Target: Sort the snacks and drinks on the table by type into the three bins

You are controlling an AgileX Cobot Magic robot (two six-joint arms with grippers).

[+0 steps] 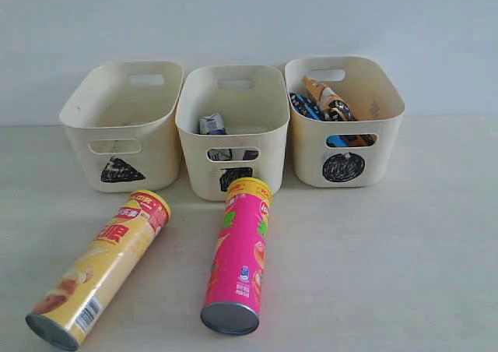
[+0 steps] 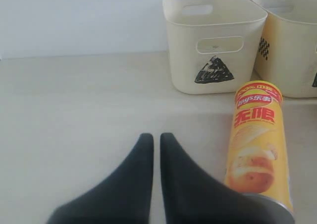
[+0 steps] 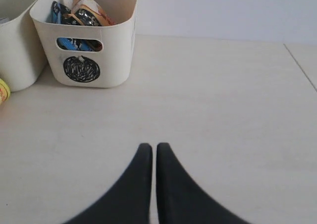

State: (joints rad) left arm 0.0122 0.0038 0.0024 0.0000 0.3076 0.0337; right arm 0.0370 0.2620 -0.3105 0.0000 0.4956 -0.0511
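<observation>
While the square bin (image 1: 272,143) holds cartons (image 1: 212,124), the circle bin (image 1: 307,157) holds bags (image 1: 327,100).

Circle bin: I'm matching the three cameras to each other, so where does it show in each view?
Exterior view: the circle bin is at the right end of the row, in the picture's upper right.
Left wrist view: not in it.
Right wrist view: circle bin in the picture's upper left.
Shared landmark: the middle bin, at the exterior centre, the left wrist picture's right edge and the right wrist picture's left edge.
</observation>
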